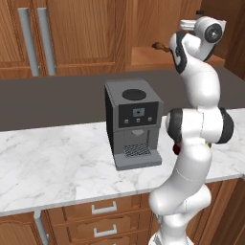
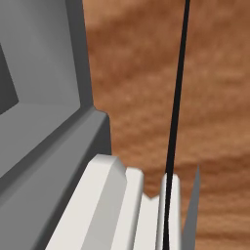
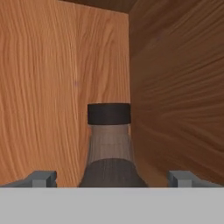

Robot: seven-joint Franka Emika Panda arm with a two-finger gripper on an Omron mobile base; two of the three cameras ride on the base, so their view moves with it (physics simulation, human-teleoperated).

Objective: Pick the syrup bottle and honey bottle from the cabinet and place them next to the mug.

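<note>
The gripper [image 3: 113, 178] has its fingers [image 3: 43, 178] spread wide; the syrup bottle [image 3: 110, 148] stands between them, inside the cabinet [image 3: 52, 78], not pinched.

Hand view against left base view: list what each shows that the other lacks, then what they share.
Hand view alone: the syrup bottle's body, standing between the open end effector's fingertips, clear of both, close to wooden walls. Left base view alone: the grey coffee machine on the marble counter, drawers below, closed doors with grey handles. Shared: the syrup bottle's black cap and the reddish wood of the cabinet.
</note>
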